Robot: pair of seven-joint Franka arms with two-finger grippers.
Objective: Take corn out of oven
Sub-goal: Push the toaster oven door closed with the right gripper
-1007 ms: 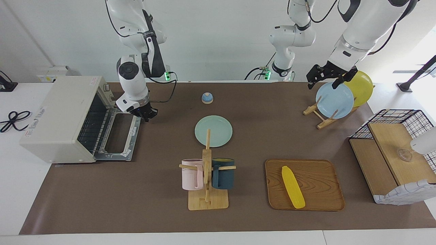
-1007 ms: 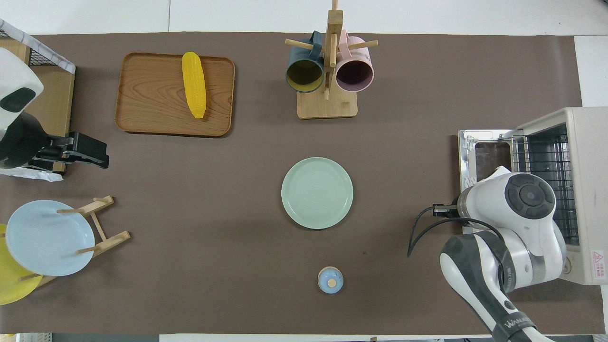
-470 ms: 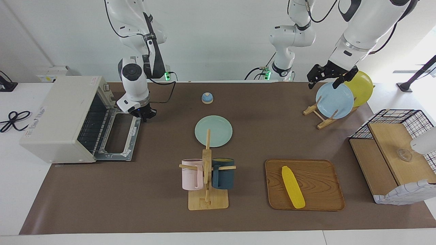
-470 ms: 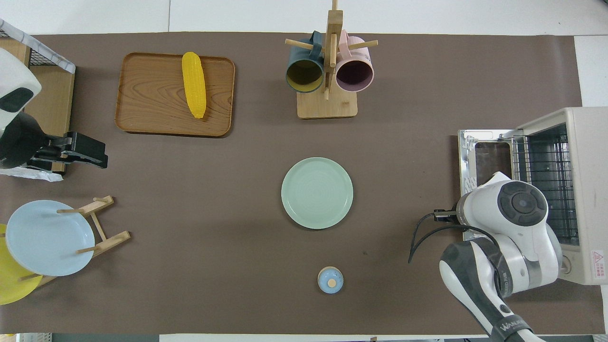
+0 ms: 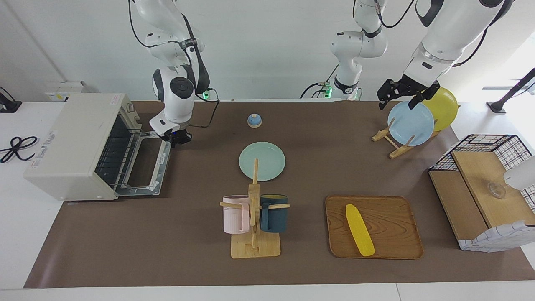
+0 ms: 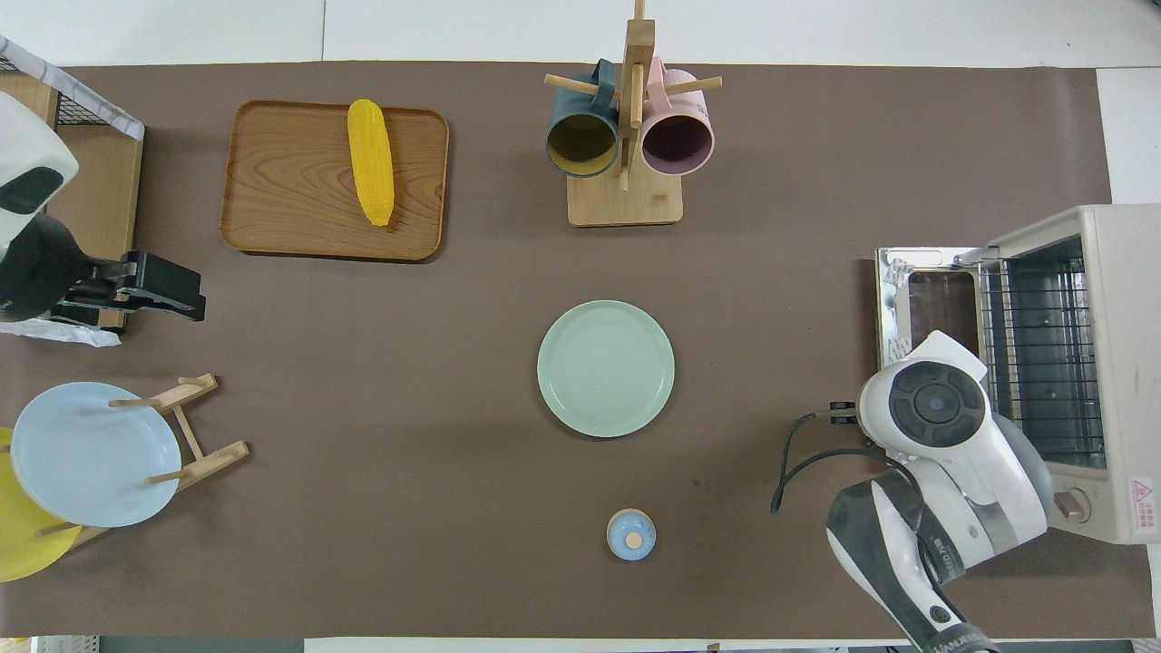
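Observation:
The yellow corn (image 5: 359, 230) (image 6: 370, 161) lies on a wooden tray (image 5: 393, 246) (image 6: 272, 181), out in the open toward the left arm's end of the table. The off-white oven (image 5: 71, 142) (image 6: 1120, 363) stands at the right arm's end with its glass door (image 5: 144, 169) dropped flat and only the wire rack showing inside. My right gripper (image 5: 175, 139) is shut and empty, just under the door's corner nearest the robots; the arm's wrist hides it in the overhead view. My left gripper (image 5: 397, 101) (image 6: 186, 304) waits open and empty, raised over the plate rack.
A green plate (image 5: 262, 161) lies mid-table, with a mug rack (image 5: 254, 221) holding a pink and a dark blue mug farther from the robots. A small blue bell (image 5: 254, 120) sits near the robots. A plate rack (image 5: 393, 144) holds blue and yellow plates. A wire basket with wooden shelves (image 5: 480, 188) stands beside the tray.
My right arm has moved a little sideways toward the oven and turned its wrist, still shut. The left arm, the corn and the oven have not moved.

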